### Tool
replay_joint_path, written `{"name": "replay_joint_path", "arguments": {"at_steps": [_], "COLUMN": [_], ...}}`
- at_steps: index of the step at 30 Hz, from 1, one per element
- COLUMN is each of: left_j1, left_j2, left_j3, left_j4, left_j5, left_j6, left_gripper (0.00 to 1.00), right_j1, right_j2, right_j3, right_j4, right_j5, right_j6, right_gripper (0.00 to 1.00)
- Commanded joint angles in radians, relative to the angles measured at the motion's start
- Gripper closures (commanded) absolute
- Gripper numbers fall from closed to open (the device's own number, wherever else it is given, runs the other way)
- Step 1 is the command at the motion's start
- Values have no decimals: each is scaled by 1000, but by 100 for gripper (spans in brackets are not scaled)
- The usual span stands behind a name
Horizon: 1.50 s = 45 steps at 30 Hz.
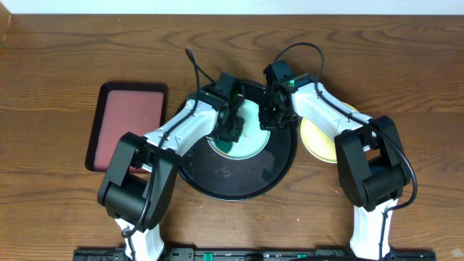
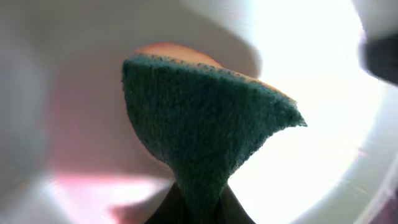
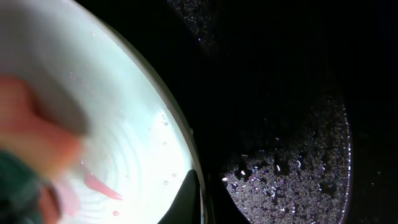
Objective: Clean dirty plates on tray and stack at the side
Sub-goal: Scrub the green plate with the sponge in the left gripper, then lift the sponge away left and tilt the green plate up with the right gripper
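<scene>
A pale mint-green plate (image 1: 251, 136) lies in the large black tray (image 1: 239, 181). My left gripper (image 1: 230, 129) is shut on a green sponge with an orange back (image 2: 199, 124) and holds it down on the plate (image 2: 311, 93). My right gripper (image 1: 272, 116) is shut on the plate's right rim (image 3: 189, 155). A thin red smear (image 3: 99, 186) shows on the plate in the right wrist view. A pale yellow plate (image 1: 319, 139) lies on the wood tabletop right of the tray, partly under my right arm. A second mint plate does not show.
A smaller rectangular reddish-brown tray (image 1: 127, 123) sits on the table to the left. The black tray's floor (image 3: 292, 174) is wet with droplets. Both arms cross over the tray's back half.
</scene>
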Motion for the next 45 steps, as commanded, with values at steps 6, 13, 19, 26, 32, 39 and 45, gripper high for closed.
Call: {"name": "replay_joint_path", "arguments": {"at_steps": [6, 13, 19, 26, 32, 39, 45], "left_j1": [-9, -2, -6, -36, -42, 11, 119], "left_j2": [17, 17, 17, 17, 16, 16, -17], "left_j3": [-17, -17, -17, -17, -14, 19, 157], "left_j4": [191, 226, 116, -37, -63, 0, -163], "left_j5": [71, -444, -517, -102, 190, 69, -268], "left_j6": [110, 15, -71, 54, 166, 3, -301], "left_gripper": [93, 93, 93, 92, 93, 93, 93], "right_j1": [16, 16, 16, 16, 16, 15, 10], "right_j2": [12, 12, 12, 12, 12, 12, 12], "right_j3": [-13, -13, -13, -13, -13, -13, -13], "right_j4": [-11, -11, -11, -10, -11, -10, -4], "right_j5": [13, 14, 14, 13, 13, 13, -25], "right_j6": [-16, -16, -16, -16, -16, -16, -43], "right_gripper": [99, 99, 99, 99, 99, 99, 99]}}
